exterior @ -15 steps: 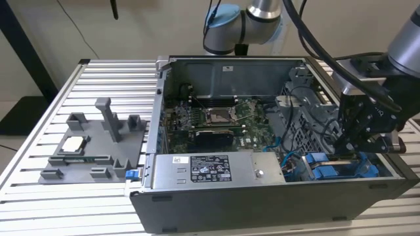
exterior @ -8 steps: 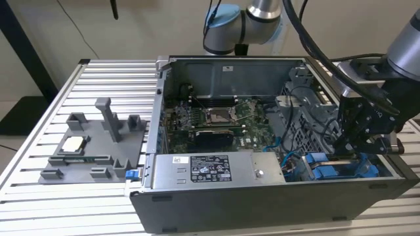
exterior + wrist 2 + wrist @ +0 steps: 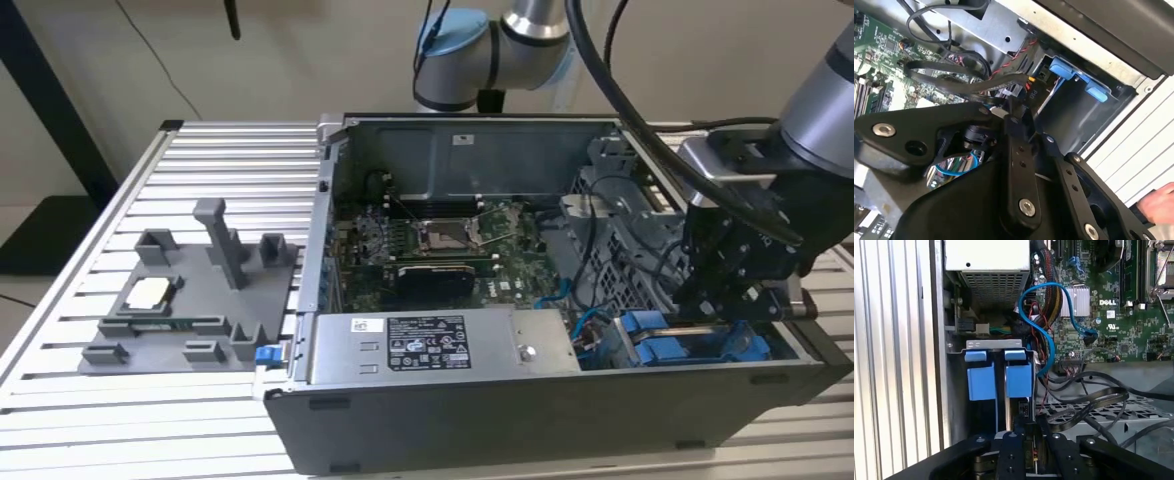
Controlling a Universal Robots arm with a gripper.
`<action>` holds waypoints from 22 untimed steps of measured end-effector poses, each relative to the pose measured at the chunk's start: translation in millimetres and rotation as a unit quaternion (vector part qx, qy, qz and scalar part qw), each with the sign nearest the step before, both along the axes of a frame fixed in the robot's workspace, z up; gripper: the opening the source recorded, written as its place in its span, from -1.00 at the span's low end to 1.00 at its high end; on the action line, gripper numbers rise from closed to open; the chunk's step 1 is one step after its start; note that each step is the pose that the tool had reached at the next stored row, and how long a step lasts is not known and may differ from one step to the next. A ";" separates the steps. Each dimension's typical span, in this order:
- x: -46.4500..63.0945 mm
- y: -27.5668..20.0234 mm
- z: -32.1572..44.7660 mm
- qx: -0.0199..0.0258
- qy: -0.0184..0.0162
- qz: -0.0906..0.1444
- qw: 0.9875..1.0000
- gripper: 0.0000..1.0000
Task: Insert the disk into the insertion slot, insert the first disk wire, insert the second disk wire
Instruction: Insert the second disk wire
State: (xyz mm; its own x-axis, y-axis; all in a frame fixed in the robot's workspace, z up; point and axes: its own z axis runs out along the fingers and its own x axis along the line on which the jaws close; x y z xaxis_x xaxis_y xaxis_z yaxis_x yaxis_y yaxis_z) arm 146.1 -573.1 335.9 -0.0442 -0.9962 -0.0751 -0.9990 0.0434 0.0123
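Open computer case [image 3: 561,400] lying on ribbed metal surface [image 3: 200,160], motherboard [image 3: 441,240] exposed. Gripper [image 3: 707,305] lowered into the case corner at the exterior view's right, directly above the drive cage. Black linkage of the gripper across both wrist views [image 3: 1014,150] [image 3: 1026,450]. Fingers drawn close together around a small connector with thin wires [image 3: 1030,447] in the first wrist view; whether actually clamped on it, cannot tell.

Disk just beyond the gripper tips, already seated in the insertion slot [image 3: 961,385]: blue plastic carrier [image 3: 1019,380] showing its tabs end-on in the first wrist view, a second blue carrier [image 3: 980,381] right beside it. Same blue tabs [image 3: 667,345] beneath the gripper in the exterior view, and past the fingertips in the second wrist view [image 3: 1079,80].

Light blue data cable [image 3: 1046,315] looping from the motherboard down toward the cage, close beside the gripper. Black flat cables [image 3: 1094,400] bunched over a perforated panel [image 3: 1104,415] next to the gripper.

Grey labelled power supply [image 3: 427,345] well apart from the gripper, along the case front. Grey fixture tray [image 3: 187,300] outside the case, far from the gripper.

Part of a person's hand [image 3: 1159,202] at the edge of the second wrist view.
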 end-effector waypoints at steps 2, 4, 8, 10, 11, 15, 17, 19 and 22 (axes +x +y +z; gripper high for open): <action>-0.1 0.0 6.5 0.000 0.001 0.000 1.000 -0.52; -0.1 0.0 12.8 0.000 0.002 0.000 1.000 -0.52; -0.1 0.0 20.0 0.000 0.002 0.000 1.000 -0.52; 0.0 0.0 22.3 0.000 0.002 0.000 1.000 -0.52; 0.0 0.0 23.7 0.000 0.002 0.000 1.000 -0.52; -0.1 0.0 31.6 0.000 0.002 0.000 1.000 -0.52; 0.0 0.0 35.3 0.000 0.002 0.000 1.000 -0.52; -0.1 0.0 39.0 0.000 0.002 0.000 1.000 -0.52; 0.0 0.0 43.7 0.000 0.002 0.000 1.000 -0.52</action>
